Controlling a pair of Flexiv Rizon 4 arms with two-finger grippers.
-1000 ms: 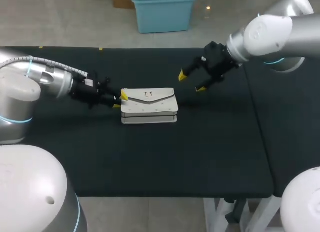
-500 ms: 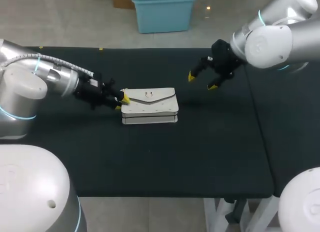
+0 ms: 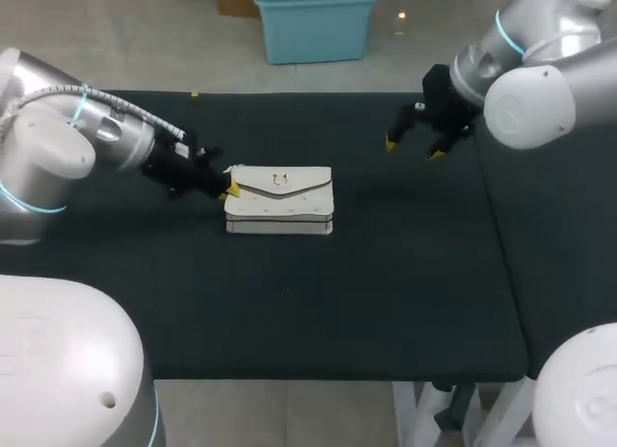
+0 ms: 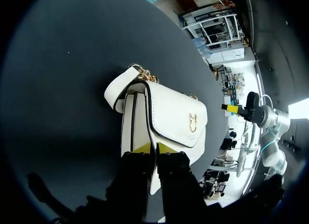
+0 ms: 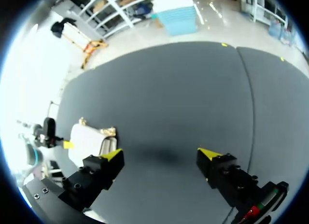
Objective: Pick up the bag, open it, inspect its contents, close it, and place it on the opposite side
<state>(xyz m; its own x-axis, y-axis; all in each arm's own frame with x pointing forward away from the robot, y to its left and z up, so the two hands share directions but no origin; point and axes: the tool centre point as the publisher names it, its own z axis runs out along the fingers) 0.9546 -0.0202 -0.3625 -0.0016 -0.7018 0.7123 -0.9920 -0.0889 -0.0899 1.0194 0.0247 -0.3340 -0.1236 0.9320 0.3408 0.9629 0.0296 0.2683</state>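
A white handbag (image 3: pixel 280 201) with a pointed flap, a gold clasp and a gold chain lies flat on the black table (image 3: pixel 386 293), left of the middle. My left gripper (image 3: pixel 229 188) sits low at the bag's left end. In the left wrist view its yellow fingertips (image 4: pixel 143 147) stand close together on the flap's dark-edged rim of the bag (image 4: pixel 174 118), so the left gripper (image 4: pixel 153 147) is shut on the bag. My right gripper (image 3: pixel 413 149) hangs open over the far right of the table, well away from the bag. Nothing lies between the right gripper (image 5: pixel 161 154) tips; the bag (image 5: pixel 89 139) shows off to one side.
A seam (image 3: pixel 494 225) splits the black tabletop near its right side. The table's front edge (image 3: pixel 289 378) runs across below the bag. The right gripper (image 4: pixel 231 108) shows small beyond the bag in the left wrist view.
My left gripper has closed on the bag's left end and the bag has slid slightly left. My right arm has drawn back to the right, away from the bag.
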